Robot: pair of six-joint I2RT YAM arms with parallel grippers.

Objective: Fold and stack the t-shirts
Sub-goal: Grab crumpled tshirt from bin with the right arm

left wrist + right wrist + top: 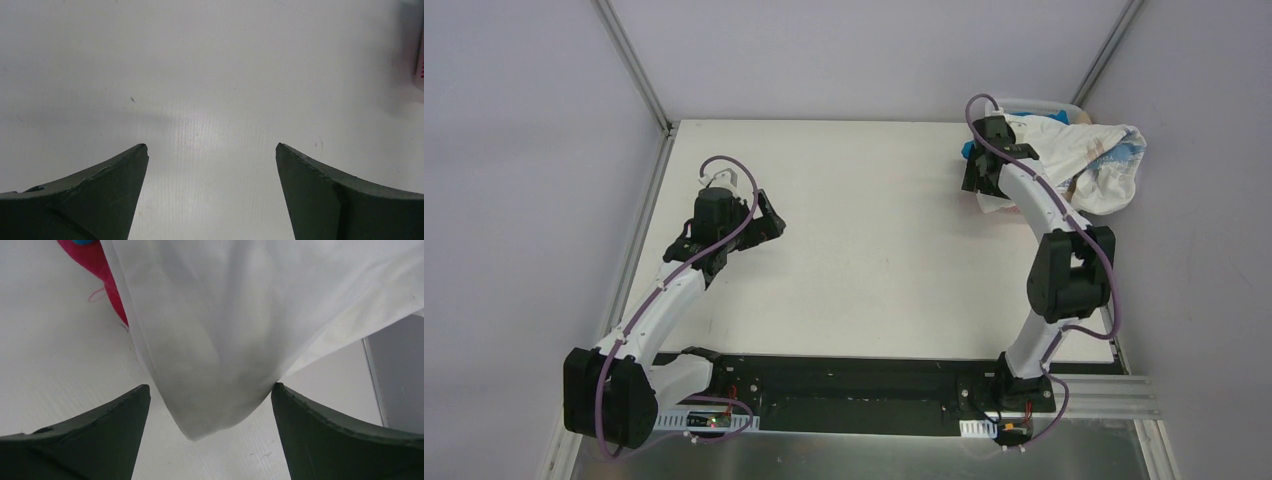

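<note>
White t-shirt (215,315) hung unfolded between the spread, ungrasping right gripper (211,386); left gripper (210,145) also released; no stack begun.

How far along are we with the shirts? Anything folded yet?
Nothing looks done: no folded shirt lies on the table; the shirts sit bunched at the far right corner. In hand: the right claw stands open around a hanging fold of the white shirt, not yet gripping, the pink shirt beside it. The left claw hangs open over bare table. All folding and stacking remains.
</note>
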